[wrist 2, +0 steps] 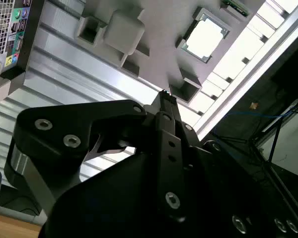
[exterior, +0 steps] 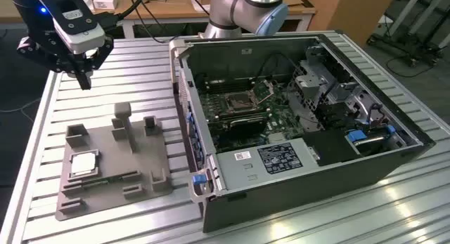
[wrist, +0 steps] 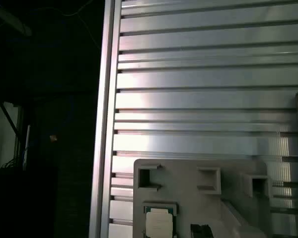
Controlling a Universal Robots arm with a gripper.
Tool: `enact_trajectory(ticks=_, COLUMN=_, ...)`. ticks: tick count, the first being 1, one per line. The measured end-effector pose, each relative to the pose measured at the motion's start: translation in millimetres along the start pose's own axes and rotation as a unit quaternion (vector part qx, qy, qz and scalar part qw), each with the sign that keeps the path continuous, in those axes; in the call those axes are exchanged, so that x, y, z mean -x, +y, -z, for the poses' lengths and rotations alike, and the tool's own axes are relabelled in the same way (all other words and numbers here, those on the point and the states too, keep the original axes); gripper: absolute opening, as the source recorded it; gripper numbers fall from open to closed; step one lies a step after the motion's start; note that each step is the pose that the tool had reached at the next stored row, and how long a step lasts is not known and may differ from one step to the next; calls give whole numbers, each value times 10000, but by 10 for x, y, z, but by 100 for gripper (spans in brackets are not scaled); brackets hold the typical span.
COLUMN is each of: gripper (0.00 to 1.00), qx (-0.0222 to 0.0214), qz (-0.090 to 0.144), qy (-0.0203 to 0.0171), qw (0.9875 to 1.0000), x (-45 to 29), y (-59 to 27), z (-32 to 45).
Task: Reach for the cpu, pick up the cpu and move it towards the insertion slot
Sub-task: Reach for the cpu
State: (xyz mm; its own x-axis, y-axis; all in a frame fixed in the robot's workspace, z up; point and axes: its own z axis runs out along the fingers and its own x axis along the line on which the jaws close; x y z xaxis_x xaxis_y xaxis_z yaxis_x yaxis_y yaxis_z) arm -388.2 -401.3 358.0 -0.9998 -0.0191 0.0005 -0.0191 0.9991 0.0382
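The cpu lies flat in a square recess of the grey tray, on the exterior view's left. Both wrist views show it as well, a pale square chip. My gripper hangs well above the slatted table, beyond the tray's far end and apart from the chip. Its fingertips are pressed together with nothing between them. The insertion slot sits on the motherboard inside the open computer case, with its silver bracket raised.
The open computer case lies on its side to the exterior view's right of the tray. Raised blocks stand on the tray, and a green memory stick lies near its front. The table's edge runs close by the gripper.
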Motion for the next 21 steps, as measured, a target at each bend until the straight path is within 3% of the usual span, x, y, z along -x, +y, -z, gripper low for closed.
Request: enact_trajectory(ticks=21, gripper=11, qx=0, qz=0, qy=0, qw=10000, x=0, y=0, z=0)
